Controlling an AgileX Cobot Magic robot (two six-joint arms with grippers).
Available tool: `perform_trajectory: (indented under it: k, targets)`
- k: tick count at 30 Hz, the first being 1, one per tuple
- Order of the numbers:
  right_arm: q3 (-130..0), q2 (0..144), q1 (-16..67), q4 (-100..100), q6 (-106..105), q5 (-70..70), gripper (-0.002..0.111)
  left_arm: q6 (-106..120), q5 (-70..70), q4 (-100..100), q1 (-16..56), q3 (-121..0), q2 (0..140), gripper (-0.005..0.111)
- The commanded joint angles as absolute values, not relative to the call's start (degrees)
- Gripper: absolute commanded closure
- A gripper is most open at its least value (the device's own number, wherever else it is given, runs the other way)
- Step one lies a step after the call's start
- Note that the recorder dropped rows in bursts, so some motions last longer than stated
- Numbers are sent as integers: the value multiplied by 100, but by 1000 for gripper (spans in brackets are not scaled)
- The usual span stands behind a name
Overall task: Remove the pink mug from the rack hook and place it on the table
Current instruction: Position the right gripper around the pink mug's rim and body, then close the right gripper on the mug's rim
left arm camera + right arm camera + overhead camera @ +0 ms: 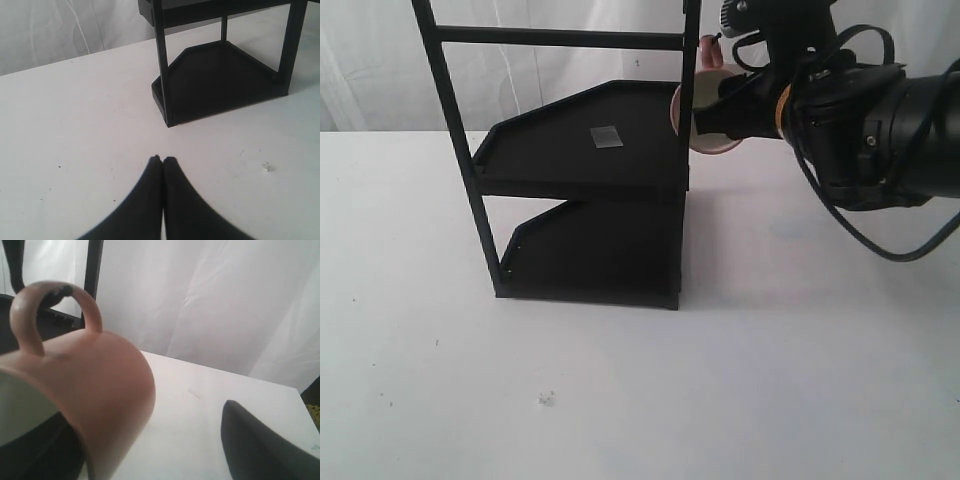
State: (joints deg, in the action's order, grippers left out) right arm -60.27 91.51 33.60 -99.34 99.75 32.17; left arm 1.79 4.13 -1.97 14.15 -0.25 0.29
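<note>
Mug hangs on rack hook; upper shelf holds grey square.

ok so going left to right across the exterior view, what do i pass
black rack → pink mug, at the rack's right post → right arm

Looks bright, flat, kinda washed out. Crushes the rack to solid black. Leaves a faint soft shadow on the table right of it. Blurs the close-up mug.
</note>
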Motion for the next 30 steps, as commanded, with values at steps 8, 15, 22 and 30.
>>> perform_trajectory:
  k: [8, 15, 22, 30]
  targets:
    - [-6076, 9206, 3217, -9995, 10059, 3319, 42, 151, 439, -204, 1398, 0, 0, 107]
    - [-6143, 9396, 3128, -9995, 10059, 3266, 42, 151, 439, -204, 1398, 0, 0, 107]
    - [-6399, 9582, 3128, -9995, 10059, 3266, 42, 151, 439, -204, 1398, 0, 0, 107]
    - [-6519, 9623, 3128, -9995, 10038, 3220, 42, 151, 439, -204, 1398, 0, 0, 107]
